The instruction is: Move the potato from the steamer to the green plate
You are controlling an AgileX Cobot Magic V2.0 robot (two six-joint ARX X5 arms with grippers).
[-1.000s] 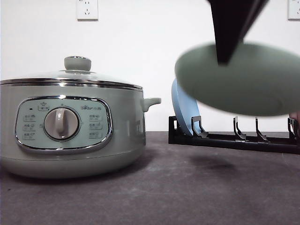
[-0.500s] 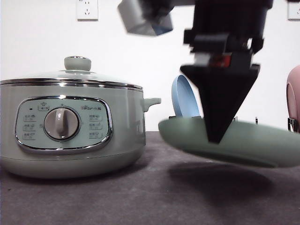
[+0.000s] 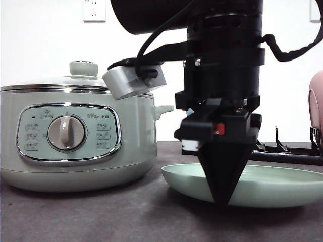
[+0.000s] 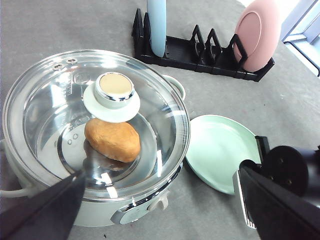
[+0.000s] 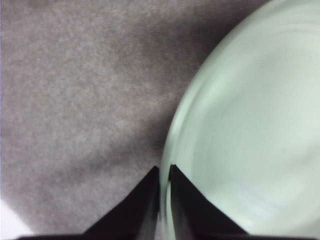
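The steamer (image 3: 70, 136) stands at the left with its glass lid (image 4: 60, 95) on. Through the lid, the orange-brown potato (image 4: 112, 140) lies on the steamer's floor. My left gripper (image 4: 160, 220) hovers above the steamer, open, with its fingers (image 4: 45, 212) wide apart and nothing between them. The green plate (image 3: 272, 184) lies low on the table just right of the steamer, also seen as green plate (image 4: 220, 150). My right gripper (image 3: 220, 199) points straight down at the plate's near rim and is shut on that rim (image 5: 162, 172).
A black dish rack (image 4: 200, 50) stands behind, holding an upright blue plate (image 4: 156, 25) and a pink plate (image 4: 257, 32). The pink plate (image 3: 317, 101) shows at the right edge. The table is dark grey, with a white wall behind.
My right gripper has carried the green plate down from high in the air to the tabletop beside the steamer. The steamer has not moved.
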